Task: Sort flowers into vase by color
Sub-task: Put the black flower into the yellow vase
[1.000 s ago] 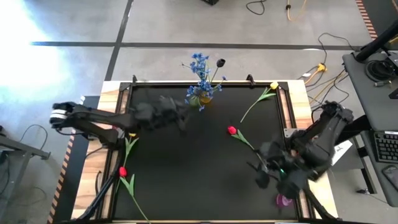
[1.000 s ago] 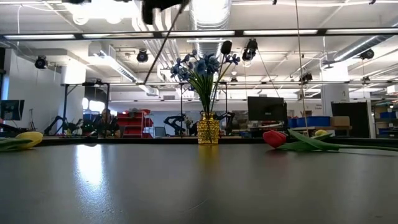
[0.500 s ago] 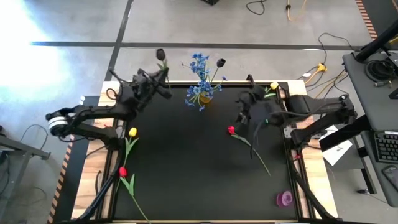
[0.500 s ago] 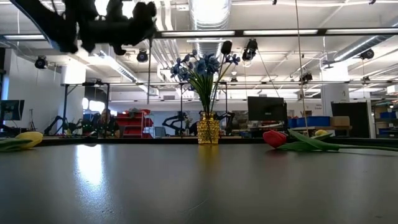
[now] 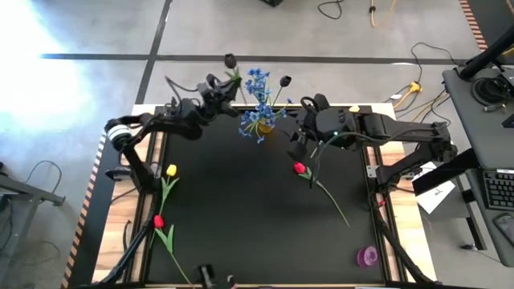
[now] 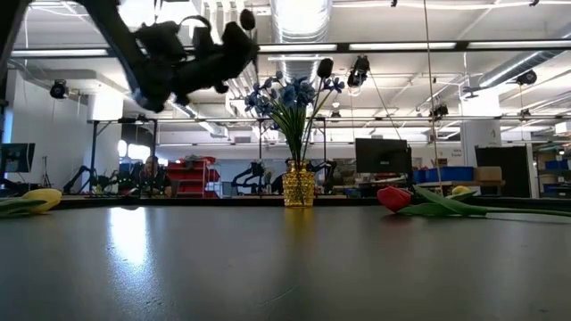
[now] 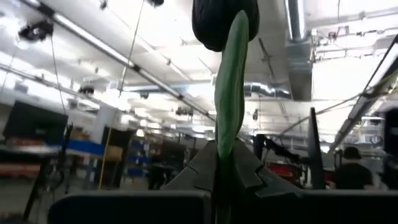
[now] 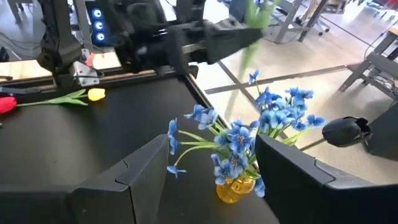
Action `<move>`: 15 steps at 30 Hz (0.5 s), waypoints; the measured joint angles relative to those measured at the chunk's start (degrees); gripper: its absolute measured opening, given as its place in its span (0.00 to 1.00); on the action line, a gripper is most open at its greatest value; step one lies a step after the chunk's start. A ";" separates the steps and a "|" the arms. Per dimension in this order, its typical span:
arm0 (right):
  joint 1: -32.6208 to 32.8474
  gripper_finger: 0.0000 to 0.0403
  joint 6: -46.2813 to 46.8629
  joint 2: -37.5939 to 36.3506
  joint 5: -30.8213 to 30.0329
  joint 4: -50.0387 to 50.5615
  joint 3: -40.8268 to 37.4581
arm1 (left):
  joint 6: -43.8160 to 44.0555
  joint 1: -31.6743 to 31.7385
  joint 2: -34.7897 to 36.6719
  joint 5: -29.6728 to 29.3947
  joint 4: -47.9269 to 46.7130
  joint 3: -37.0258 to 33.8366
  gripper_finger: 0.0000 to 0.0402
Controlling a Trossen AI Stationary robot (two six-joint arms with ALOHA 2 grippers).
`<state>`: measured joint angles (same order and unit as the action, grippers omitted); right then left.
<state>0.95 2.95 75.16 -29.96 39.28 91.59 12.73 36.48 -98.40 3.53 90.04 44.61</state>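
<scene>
My left gripper (image 5: 217,92) is up in the air left of the gold vase (image 5: 262,127) and is shut on a near-black tulip (image 5: 230,60). In the low view the tulip's head (image 6: 247,18) is above and left of the bouquet. The vase (image 6: 299,185) stands at the table's far edge. It holds blue sprigs (image 5: 257,83) and another black tulip (image 5: 284,81). My right gripper (image 5: 297,144) is open just right of the vase. In its wrist view, the fingers (image 8: 149,168) frame the vase (image 8: 231,188). One red tulip (image 5: 299,168) lies flat near the middle of the table. My left gripper pinches the black tulip's green stem (image 7: 225,134) between its two fingers, some way below the head (image 7: 224,22). The tulip is lifted clear. It sticks out past the fingertips and stands nearly upright.
A yellow tulip (image 5: 353,110) lies at the far right edge. A yellow tulip (image 5: 170,170) and a red tulip (image 5: 158,221) lie along the left side. A purple object (image 5: 368,257) sits at the near right corner. The middle of the black mat (image 5: 241,209) is bare.
My left gripper has carried the black tulip from over the mat up toward the far left edge, then right toward the vase. My right arm has swung from the near right corner across to the far side and now stands beside the vase.
</scene>
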 joint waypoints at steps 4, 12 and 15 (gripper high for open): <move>-0.13 0.58 2.76 0.65 0.02 -0.48 0.01 | 2.46 1.27 -4.58 3.37 0.03 6.17 0.00; -0.10 0.58 8.93 1.09 0.05 -0.56 -0.02 | 7.70 1.50 -11.67 8.54 0.05 14.76 0.00; 0.00 0.58 9.27 1.09 0.35 -0.58 -0.02 | 7.93 1.52 -13.55 9.16 -0.04 15.79 0.00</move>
<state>0.95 12.22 76.25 -29.61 38.70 91.57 20.67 38.00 -111.95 12.69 90.00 60.40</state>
